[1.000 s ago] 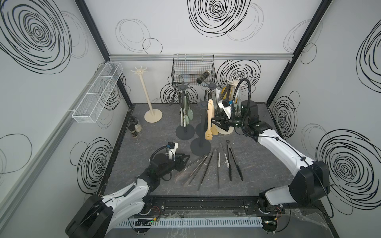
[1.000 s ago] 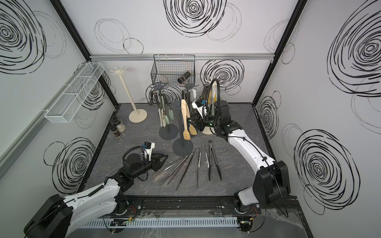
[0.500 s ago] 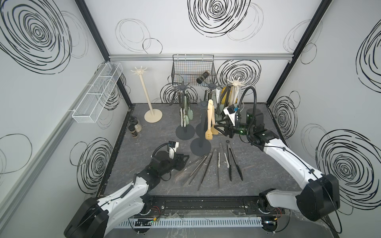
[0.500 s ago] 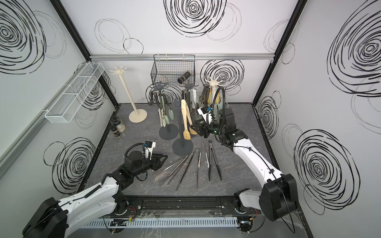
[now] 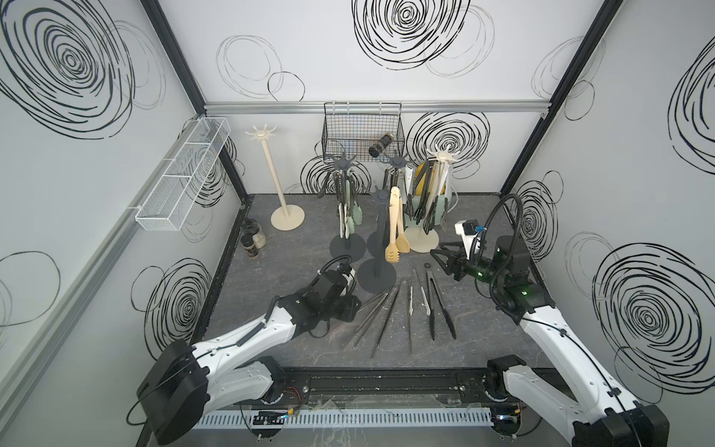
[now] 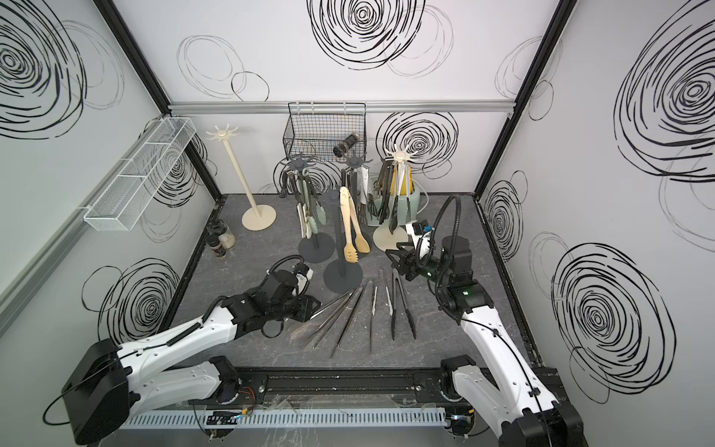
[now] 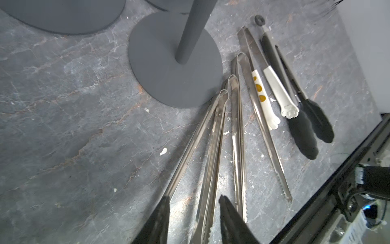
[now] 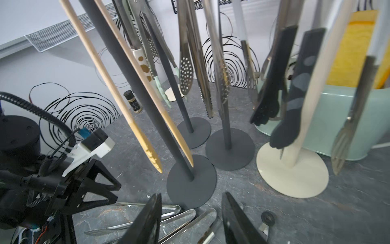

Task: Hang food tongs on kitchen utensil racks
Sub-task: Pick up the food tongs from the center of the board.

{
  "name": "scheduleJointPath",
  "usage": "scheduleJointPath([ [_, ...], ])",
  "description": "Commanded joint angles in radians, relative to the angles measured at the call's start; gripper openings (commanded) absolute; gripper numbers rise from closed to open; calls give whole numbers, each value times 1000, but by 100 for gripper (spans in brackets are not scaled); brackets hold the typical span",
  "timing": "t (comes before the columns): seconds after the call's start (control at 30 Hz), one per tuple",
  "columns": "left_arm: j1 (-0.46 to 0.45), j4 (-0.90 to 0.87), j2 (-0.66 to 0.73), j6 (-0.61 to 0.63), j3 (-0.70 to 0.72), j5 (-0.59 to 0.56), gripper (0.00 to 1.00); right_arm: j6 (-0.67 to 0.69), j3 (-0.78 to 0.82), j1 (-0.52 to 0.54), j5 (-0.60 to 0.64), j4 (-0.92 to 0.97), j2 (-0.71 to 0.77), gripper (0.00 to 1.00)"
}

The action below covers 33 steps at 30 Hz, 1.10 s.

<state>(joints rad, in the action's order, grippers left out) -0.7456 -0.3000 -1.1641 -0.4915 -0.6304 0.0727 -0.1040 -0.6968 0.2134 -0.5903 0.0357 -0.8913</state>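
Dark marbled desk carries several food tongs fanned flat near the middle of its front edge, while others hang from the kitchen utensil racks toward the back edge, with a beige wooden pair on the nearest dark one. Left jaws stand parted above a steel pair, not clamped on it. Right jaws gape empty over the loose tongs' handle ends
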Motion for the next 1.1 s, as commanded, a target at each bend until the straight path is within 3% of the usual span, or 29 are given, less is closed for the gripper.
scheduleJointPath([
  [0.0,-31,-160,-83,48,-62,-80,41,-35,25,-33,-12,-17,36,49],
  [0.27,-71,-198,-245,144,-158,-169,44,-51,52,-74,-57,-36,64,49],
  [0.63,-92,-181,-408,213,-207,-178,43,-57,63,-101,-72,-42,71,49],
  [1.07,-161,-173,-465,216,-222,-212,21,-61,72,-119,-80,-46,69,49],
])
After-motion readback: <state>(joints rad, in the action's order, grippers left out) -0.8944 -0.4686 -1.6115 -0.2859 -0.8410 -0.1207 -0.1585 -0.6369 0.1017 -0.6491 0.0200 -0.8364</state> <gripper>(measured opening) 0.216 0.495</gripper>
